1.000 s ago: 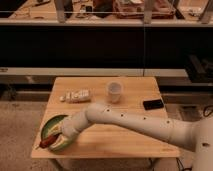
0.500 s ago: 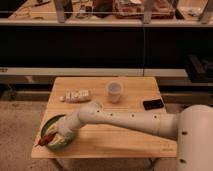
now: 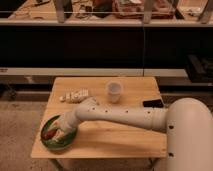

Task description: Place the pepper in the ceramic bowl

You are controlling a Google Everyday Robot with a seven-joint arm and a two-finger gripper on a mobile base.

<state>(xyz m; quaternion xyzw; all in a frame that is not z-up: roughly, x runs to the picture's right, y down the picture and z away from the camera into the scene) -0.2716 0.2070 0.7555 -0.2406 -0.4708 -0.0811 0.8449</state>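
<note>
The green ceramic bowl (image 3: 50, 141) sits at the front left corner of the wooden table (image 3: 120, 137). The dark-red pepper (image 3: 49, 133) lies inside it, toward the left. My white arm reaches across the table from the right. My gripper (image 3: 61, 132) is down over the bowl's right half, right beside the pepper. The arm hides much of the bowl's right side.
A translucent white plastic cup (image 3: 114, 91) stands at the table's back middle. A small white bottle (image 3: 76, 96) lies on its side at the back left. A black flat object (image 3: 153, 103) lies at the right edge. Dark shelving runs behind the table.
The gripper has stayed over the bowl and moved down toward it. The pepper now lies in the bowl's left part.
</note>
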